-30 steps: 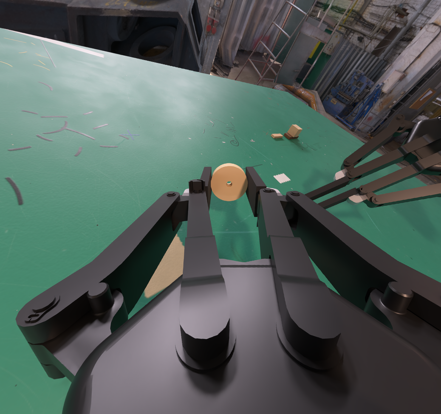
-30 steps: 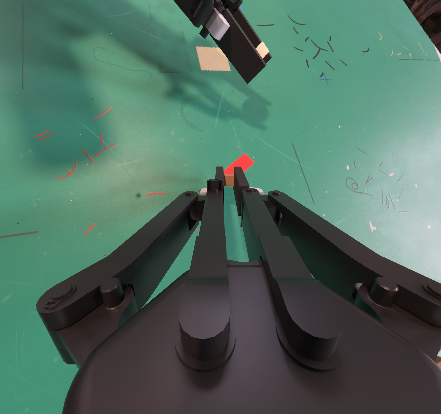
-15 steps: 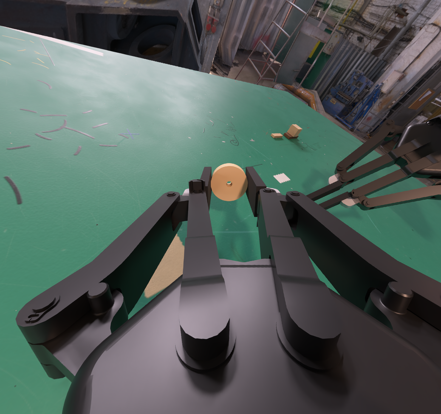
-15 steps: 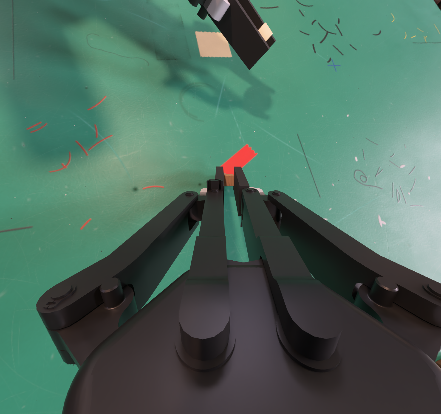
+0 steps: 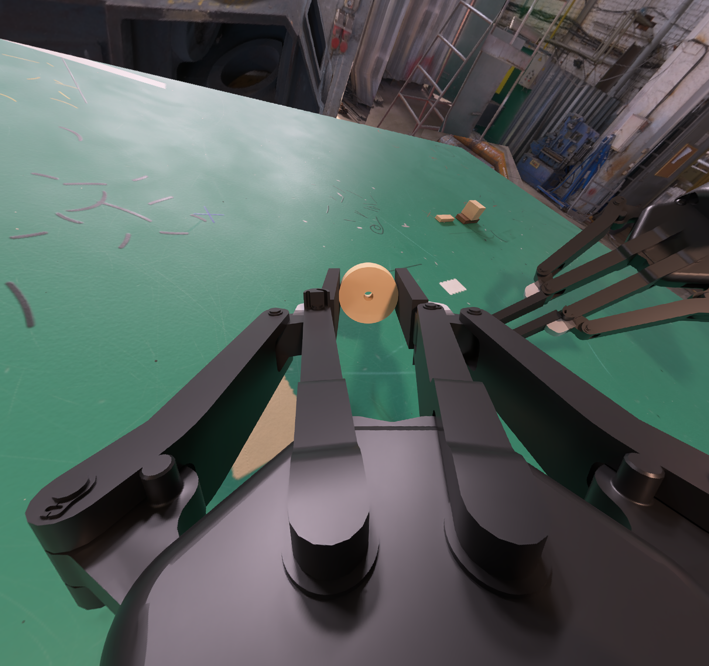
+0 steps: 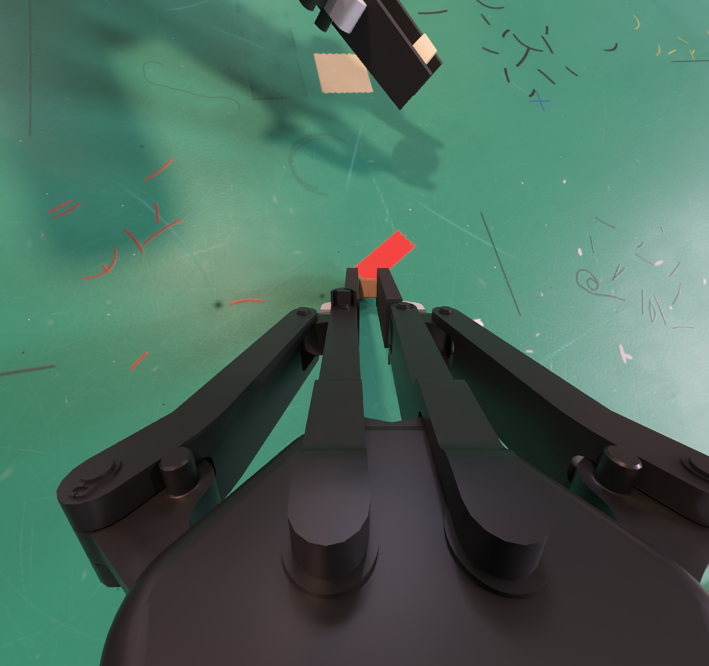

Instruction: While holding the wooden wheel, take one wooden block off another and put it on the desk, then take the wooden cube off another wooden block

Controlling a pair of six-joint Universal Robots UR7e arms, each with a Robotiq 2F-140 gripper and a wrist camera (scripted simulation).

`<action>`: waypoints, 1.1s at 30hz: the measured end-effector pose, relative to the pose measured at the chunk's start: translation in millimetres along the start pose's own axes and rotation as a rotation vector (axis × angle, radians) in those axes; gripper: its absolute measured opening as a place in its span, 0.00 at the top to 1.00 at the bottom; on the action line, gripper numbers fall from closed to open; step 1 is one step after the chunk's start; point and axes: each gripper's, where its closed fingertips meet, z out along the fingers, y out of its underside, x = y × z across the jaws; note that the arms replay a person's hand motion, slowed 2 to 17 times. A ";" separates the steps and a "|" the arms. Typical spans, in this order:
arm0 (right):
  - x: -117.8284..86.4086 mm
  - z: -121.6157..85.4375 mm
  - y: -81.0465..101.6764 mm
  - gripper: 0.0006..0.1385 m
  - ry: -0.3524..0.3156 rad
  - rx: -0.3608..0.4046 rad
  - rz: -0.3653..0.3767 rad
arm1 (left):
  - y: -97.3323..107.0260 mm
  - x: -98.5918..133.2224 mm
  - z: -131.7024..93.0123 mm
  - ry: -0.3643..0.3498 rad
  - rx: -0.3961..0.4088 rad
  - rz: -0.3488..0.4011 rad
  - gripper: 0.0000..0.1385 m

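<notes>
My left gripper is shut on the round wooden wheel, held on edge above the green desk. My right gripper is shut on a small wooden block, held above the desk. Far across the desk in the left wrist view, a light wooden cube rests tilted on a dark wooden block. A flat light block lies beside them. The right gripper also shows at the right of the left wrist view. The left gripper with the wheel's edge shows at the top of the right wrist view.
A red tape strip lies on the desk just beyond my right fingertips. A tan patch lies under the left gripper. A white patch lies right of the wheel. The desk's far edge borders workshop machinery.
The right gripper has shifted a little with the small block; in the left wrist view it has drifted left and nearer. More of the red strip shows. The left gripper and wheel have not moved.
</notes>
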 end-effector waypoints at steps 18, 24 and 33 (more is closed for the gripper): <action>1.7 -2.3 1.2 0.86 -0.006 0.019 0.017 | -0.3 -0.3 -0.4 0.003 0.002 -0.005 0.73; 3.2 -5.4 -1.1 0.85 -0.001 0.047 0.022 | -0.3 -0.3 -0.3 0.003 0.002 -0.005 0.73; 6.9 -13.3 -5.8 0.84 0.013 0.109 0.033 | -0.2 -0.3 -0.3 0.002 0.002 -0.004 0.73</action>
